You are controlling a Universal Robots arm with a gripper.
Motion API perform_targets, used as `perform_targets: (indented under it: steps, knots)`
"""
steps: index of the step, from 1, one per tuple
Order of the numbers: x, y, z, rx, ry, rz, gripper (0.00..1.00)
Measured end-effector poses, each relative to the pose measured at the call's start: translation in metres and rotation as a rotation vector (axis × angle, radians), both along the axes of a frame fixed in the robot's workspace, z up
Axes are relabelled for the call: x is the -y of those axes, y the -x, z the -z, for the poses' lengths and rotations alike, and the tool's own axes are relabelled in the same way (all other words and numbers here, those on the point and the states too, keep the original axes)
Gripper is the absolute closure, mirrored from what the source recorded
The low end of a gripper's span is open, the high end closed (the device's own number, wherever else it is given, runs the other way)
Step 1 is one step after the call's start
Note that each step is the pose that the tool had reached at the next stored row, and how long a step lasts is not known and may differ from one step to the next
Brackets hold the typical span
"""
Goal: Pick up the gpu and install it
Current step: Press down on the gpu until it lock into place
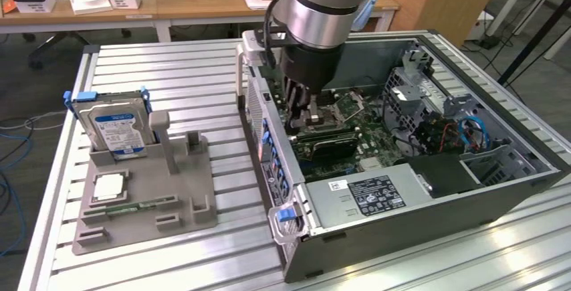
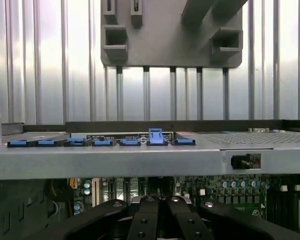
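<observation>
Item: the gpu, a dark card seen on edge low on the motherboard inside the open computer case, directly beneath the gripper; whether the two touch cannot be told. The gripper is lowered into the case beside its rear wall; whether it is clenched on the card or released cannot be told. The exterior view records the grey parts holder on the slatted table at that view's left, carrying an upright hard drive with a blue-and-white label, print unreadable, and a small memory stick lying flat. The power supply bears a black label and a white sticker, both illegible. The wrist view adds a row of blue slot clips along the case edge, one raised, with the holder beyond.
</observation>
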State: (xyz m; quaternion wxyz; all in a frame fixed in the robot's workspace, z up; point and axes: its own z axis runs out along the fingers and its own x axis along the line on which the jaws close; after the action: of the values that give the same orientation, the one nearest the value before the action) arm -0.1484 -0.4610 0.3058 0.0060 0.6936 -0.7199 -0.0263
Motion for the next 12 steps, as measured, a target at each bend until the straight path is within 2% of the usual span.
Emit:
perform_targets:
  steps: [5, 10, 12]
  knots:
    - [0.0, 0.0027, 0.0015, -0.0057, -0.0003, 0.0, 0.89]
    - [0.0, 0.0041, 0.0045, -0.0183, -0.0011, 0.0, 0.89]
    - [0.0, 0.0042, 0.0058, -0.0187, -0.0013, 0.0, 0.89]
